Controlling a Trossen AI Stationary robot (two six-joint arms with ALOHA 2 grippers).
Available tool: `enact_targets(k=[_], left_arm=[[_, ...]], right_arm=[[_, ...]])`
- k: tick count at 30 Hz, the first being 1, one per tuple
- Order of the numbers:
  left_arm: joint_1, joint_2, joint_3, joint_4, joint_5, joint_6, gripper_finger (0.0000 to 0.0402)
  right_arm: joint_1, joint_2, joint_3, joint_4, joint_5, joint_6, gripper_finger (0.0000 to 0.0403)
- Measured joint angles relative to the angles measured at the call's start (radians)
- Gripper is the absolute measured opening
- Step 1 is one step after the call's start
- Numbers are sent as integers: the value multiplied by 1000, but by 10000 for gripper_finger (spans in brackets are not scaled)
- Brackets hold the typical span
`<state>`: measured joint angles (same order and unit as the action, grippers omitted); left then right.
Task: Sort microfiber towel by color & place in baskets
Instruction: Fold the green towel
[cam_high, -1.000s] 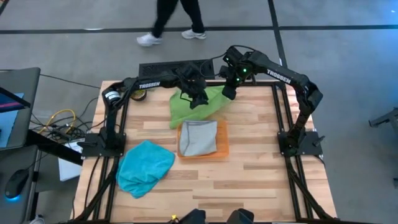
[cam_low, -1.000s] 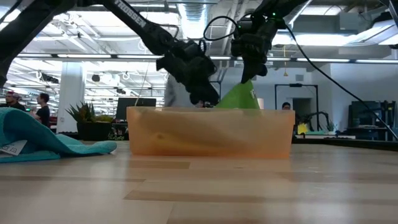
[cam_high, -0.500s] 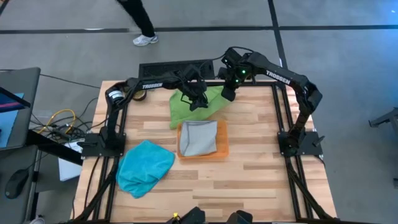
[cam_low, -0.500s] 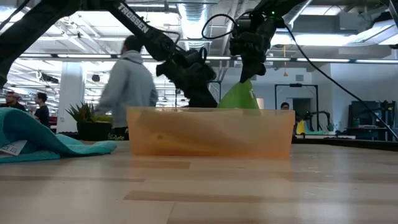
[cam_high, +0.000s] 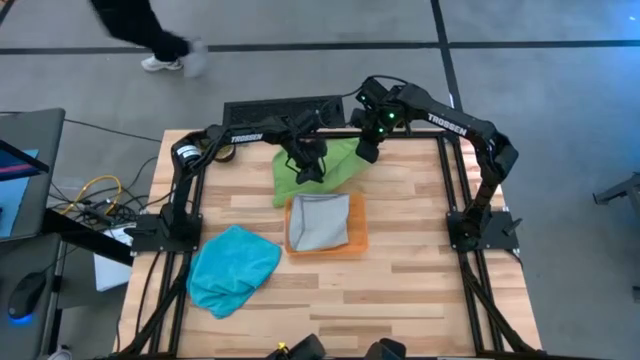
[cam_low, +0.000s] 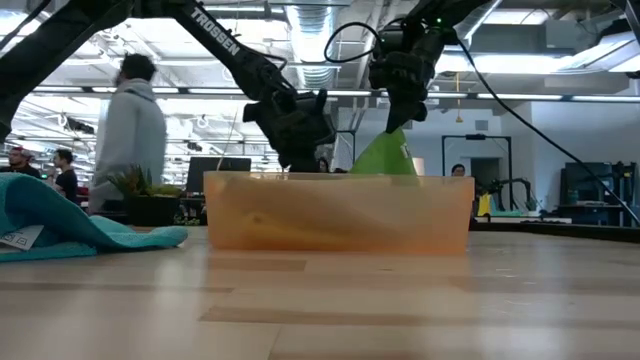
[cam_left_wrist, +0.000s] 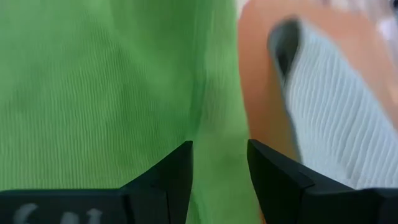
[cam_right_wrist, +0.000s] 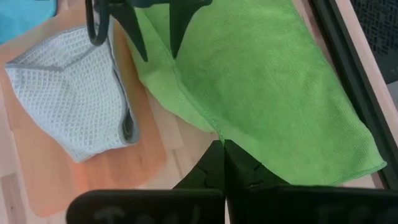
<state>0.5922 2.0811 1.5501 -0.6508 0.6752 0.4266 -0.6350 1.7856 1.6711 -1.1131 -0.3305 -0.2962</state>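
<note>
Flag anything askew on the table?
The grey towel sits crumpled in the orange tray, off to one side. The teal towel lies bunched near the table edge. The green towel is half lifted, pinched by the right gripper.

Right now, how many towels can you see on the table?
3. The green towel lies at the far edge, pinched by the right gripper; the grey towel sits in the orange tray; the teal towel lies front-left. Nothing visibly hidden.

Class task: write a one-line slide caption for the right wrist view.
Right gripper pinches the green towel's edge while the open left gripper hovers beside the grey towel in the orange tray.
</note>
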Motion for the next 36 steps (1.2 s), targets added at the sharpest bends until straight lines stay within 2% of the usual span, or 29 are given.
enact_targets(k=[5,9,13,16,20,24,28,32,36], left_arm=[[6,0,0,-20,-31,25,144],[8,0,0,131,-32,-30,144],[1,0,5,205,-5,-63,144],[-23,0,5,202,18,-21,144],[-53,17,7,220,-52,16,144],[-52,41,5,204,-23,-23,144],[-30,42,6,70,0,-13,144],[8,42,6,-113,7,69,144],[36,42,6,-230,-74,150,144]], right_arm=[[0,0,0,0,0,-10,12],[0,0,0,0,0,-19,12],[0,0,0,0,0,-19,12],[0,0,0,0,0,-18,12],[0,0,0,0,0,-18,12],[0,0,0,-1,0,-18,12],[0,0,0,-2,0,-19,12],[0,0,0,-1,0,-19,12],[-1,0,0,-1,0,-26,12]])
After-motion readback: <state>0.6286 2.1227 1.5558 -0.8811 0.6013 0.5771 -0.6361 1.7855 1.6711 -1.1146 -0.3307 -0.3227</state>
